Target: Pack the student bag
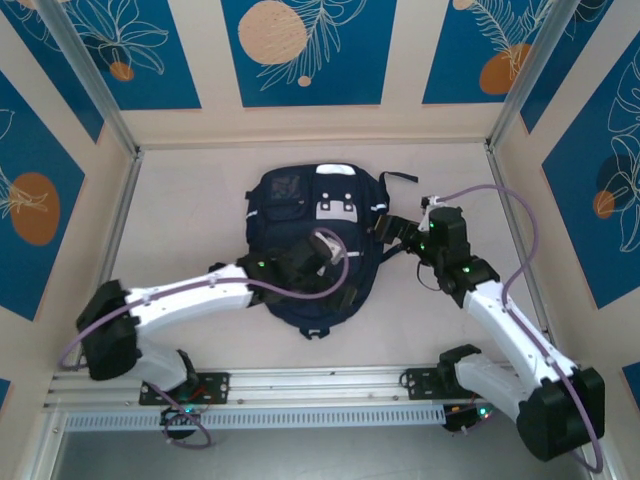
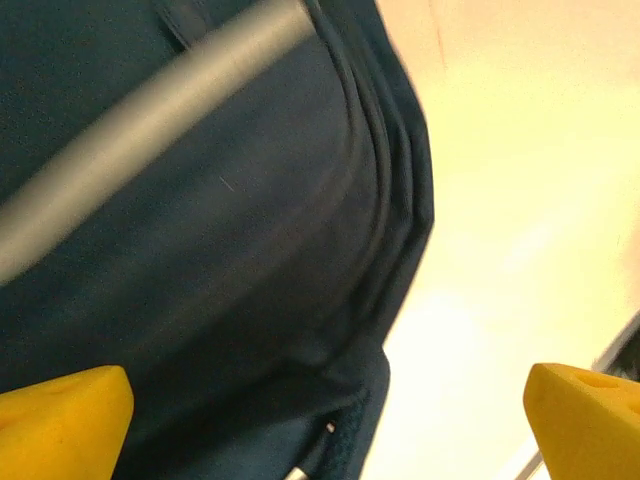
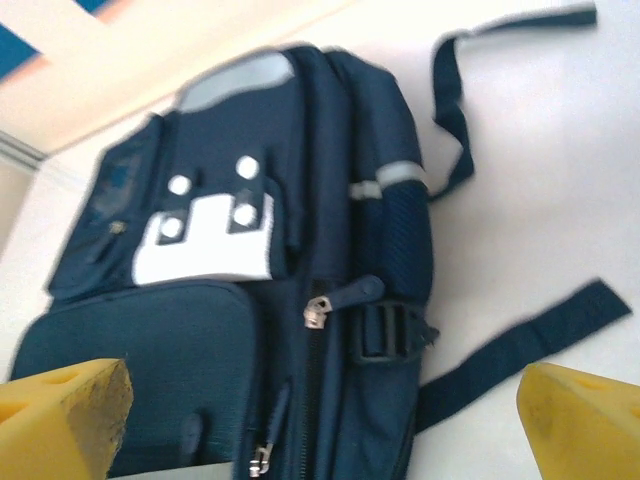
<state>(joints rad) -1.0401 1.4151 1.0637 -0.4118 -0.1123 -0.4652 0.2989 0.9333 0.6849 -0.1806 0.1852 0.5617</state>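
Observation:
The student bag (image 1: 315,240), a dark navy backpack with a light grey front patch (image 3: 205,245), lies flat in the middle of the table. My left gripper (image 1: 318,258) hovers over its lower middle. In the left wrist view the left gripper (image 2: 325,430) is open, its yellow fingertips (image 2: 60,420) far apart above the bag's navy fabric (image 2: 200,250) and nothing held. My right gripper (image 1: 395,232) sits at the bag's right side. The right gripper (image 3: 325,420) is open too, facing the bag (image 3: 200,340) and a metal zipper pull (image 3: 318,310).
Loose dark straps (image 3: 530,340) trail from the bag's right side onto the pale table (image 1: 190,220). Walls with blue panels and metal frame posts (image 1: 515,95) close in the table. A metal rail (image 1: 320,385) runs along the near edge by the arm bases.

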